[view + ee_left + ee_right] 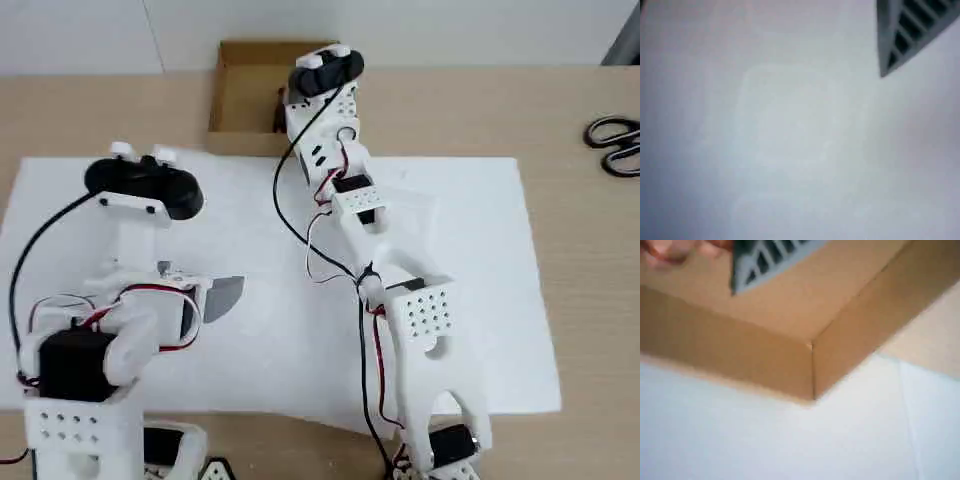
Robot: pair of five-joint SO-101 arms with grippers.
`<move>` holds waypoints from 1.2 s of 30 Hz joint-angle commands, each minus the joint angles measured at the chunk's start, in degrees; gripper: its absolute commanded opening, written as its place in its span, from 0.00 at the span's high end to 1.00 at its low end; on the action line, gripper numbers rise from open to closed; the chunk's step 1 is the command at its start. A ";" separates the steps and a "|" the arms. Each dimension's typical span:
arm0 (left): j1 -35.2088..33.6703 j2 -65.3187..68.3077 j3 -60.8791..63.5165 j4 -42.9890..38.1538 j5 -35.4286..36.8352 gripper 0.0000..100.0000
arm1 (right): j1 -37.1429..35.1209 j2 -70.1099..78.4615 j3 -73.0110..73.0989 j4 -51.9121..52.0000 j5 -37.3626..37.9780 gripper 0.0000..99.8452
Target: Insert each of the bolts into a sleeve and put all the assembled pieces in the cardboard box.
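The cardboard box (232,105) stands at the back of the table, just beyond the white mat (260,230). My right gripper (284,108) hangs over the box's near right corner, with most of it hidden under the arm. Its wrist view looks down on that box corner (812,347) and the box floor. A blurred pink-orange thing (670,250) lies inside the box at the picture's edge; what it is cannot be made out. My left gripper (218,296) sits low over the left part of the mat, and its wrist view shows bare mat (790,140) below it.
Black-handled scissors (615,145) lie on the bare wooden table at the far right. The mat covers the middle of the table. The right arm (350,200) stretches diagonally across the mat toward the box.
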 commanded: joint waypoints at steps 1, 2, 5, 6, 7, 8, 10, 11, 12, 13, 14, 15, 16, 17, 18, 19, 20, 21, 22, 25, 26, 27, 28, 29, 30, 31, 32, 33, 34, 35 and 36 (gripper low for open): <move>0.00 -0.44 -0.13 0.18 -0.18 0.69 | 1.36 -4.35 -2.81 0.48 0.09 0.75; 0.00 -0.44 -0.13 0.18 -0.18 0.69 | 1.80 -5.23 -2.81 0.84 0.09 0.75; -0.18 -0.44 -0.22 0.00 -0.18 0.69 | 3.38 -9.01 -2.90 5.14 0.09 0.75; -0.26 -0.44 -0.57 -0.18 -0.18 0.69 | 3.91 -10.68 -2.90 6.99 0.09 0.75; -0.26 -0.44 -1.54 -0.18 -0.18 0.69 | 4.62 -12.62 -2.90 8.84 0.09 0.75; -0.26 -0.44 -3.03 -0.18 -0.18 0.69 | 5.23 -14.73 -2.90 10.86 0.09 0.75; -0.35 -0.44 -6.37 0.18 -0.18 0.69 | 6.20 -19.30 -2.90 15.43 0.09 0.75; -0.35 -0.44 -7.87 0.26 -0.18 0.69 | 6.55 -21.76 -2.90 18.42 0.09 0.75; -0.35 -0.44 -9.10 0.53 -0.18 0.69 | 6.81 -24.40 -2.90 21.93 0.09 0.75; -0.35 -0.44 -10.33 1.14 -0.18 0.69 | 6.81 -27.12 -2.90 25.71 0.09 0.75; -0.35 -0.44 -11.56 1.67 -0.18 0.69 | 7.16 -30.02 -2.90 29.58 0.09 0.75; -0.35 -0.44 -12.79 2.29 -0.18 0.69 | 7.52 -33.01 -2.90 33.63 0.00 0.75; -0.35 -0.53 -13.85 2.90 -0.26 0.69 | 7.69 -35.82 -2.90 37.49 0.00 0.75; -0.35 -0.62 -14.90 3.43 -0.44 0.69 | 7.69 -38.73 -2.73 41.54 0.00 0.75; -0.35 -1.23 -16.04 4.04 -0.44 0.69 | 7.78 -41.45 -2.64 45.67 0.00 0.75; -0.35 -2.37 -17.01 4.31 -0.53 0.69 | 8.13 -44.18 -2.64 49.71 -0.09 0.75; -0.35 -3.96 -17.63 4.40 -0.53 0.69 | 8.22 -46.99 -2.64 53.58 -0.09 0.75; -0.35 -5.89 -17.98 4.31 -0.53 0.69 | 8.22 -49.80 -2.64 57.36 -0.09 0.75; -0.18 -8.18 -18.07 4.13 -0.62 0.69 | 8.22 -52.79 -2.64 60.97 -0.09 0.75; -0.26 -15.47 -17.71 2.73 -0.62 0.69 | 8.22 -62.55 -2.64 71.78 -0.18 0.75; -0.26 -17.93 -17.63 2.55 -0.62 0.69 | 8.22 -65.89 -2.64 75.56 -0.18 0.75; -0.26 -20.31 -17.63 2.37 -0.62 0.69 | 8.22 -69.23 -2.64 79.43 -0.18 0.75; -0.26 -22.59 -17.63 2.29 -0.62 0.69 | 8.22 -72.66 -2.64 83.21 -0.18 0.75; -0.26 -24.88 -17.63 2.29 -0.62 0.69 | 8.22 -75.91 -2.64 87.25 -0.18 0.75; -0.26 -26.99 -17.54 2.29 -0.62 0.69 | 8.22 -79.25 -2.64 91.12 -0.18 0.75; -0.18 -29.10 -17.36 2.29 -0.62 0.69 | 8.22 -82.33 -2.64 95.25 -0.26 0.75; -0.18 -31.12 -16.57 2.20 -0.62 0.69 | 8.22 -85.23 -2.55 99.21 -0.26 0.75; -0.18 -33.23 -15.34 2.11 -0.62 0.69 | 8.22 -87.96 -2.55 103.25 -0.26 0.75; -0.18 -35.34 -13.41 1.14 -0.53 0.69 | 8.22 -90.42 -2.55 107.12 -0.26 0.75; -0.18 -37.36 -10.68 0.09 -0.44 0.69 | 8.22 -93.05 -2.46 109.93 -0.26 0.75; -0.26 -39.56 -7.78 -1.14 -0.53 0.69 | 8.40 -95.52 -1.41 110.55 -0.26 0.75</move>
